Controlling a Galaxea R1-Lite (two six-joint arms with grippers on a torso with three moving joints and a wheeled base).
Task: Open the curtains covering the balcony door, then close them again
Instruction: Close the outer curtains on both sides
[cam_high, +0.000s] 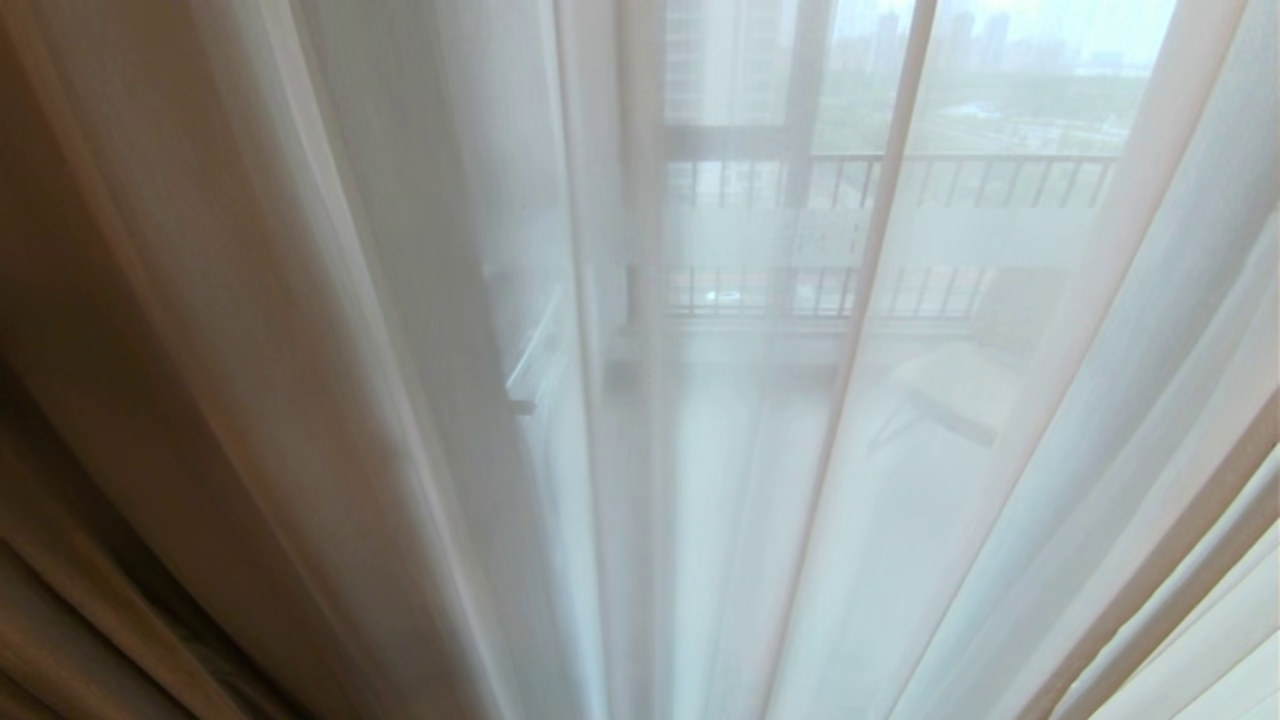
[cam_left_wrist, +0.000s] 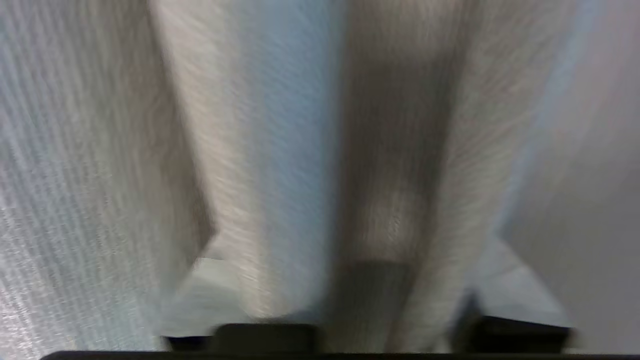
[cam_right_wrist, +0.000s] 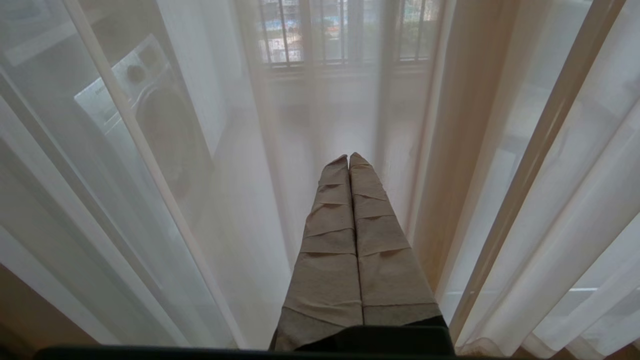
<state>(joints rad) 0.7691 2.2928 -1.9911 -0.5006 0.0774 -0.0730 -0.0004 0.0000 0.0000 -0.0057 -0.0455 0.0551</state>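
Observation:
The curtains fill every view. Sheer white voile (cam_high: 760, 480) hangs in long folds across the middle and right of the head view, and the thick beige drape (cam_high: 150, 330) hangs at the left. Through the voile the balcony door (cam_high: 960, 238) shows dimly as glass with a frosted band. In the left wrist view, blurred folds of the thick woven drape (cam_left_wrist: 260, 150) press right up against my left gripper (cam_left_wrist: 370, 285) and cover most of it. My right gripper (cam_right_wrist: 349, 157), its fingers wrapped in beige tape, is shut with nothing in it and points at the voile (cam_right_wrist: 210, 210).
Behind the voile I see the balcony railing (cam_high: 900, 180), a pale chair (cam_high: 960, 390) on the balcony floor, and a washing machine (cam_right_wrist: 150, 115) at one side. Neither arm shows in the head view.

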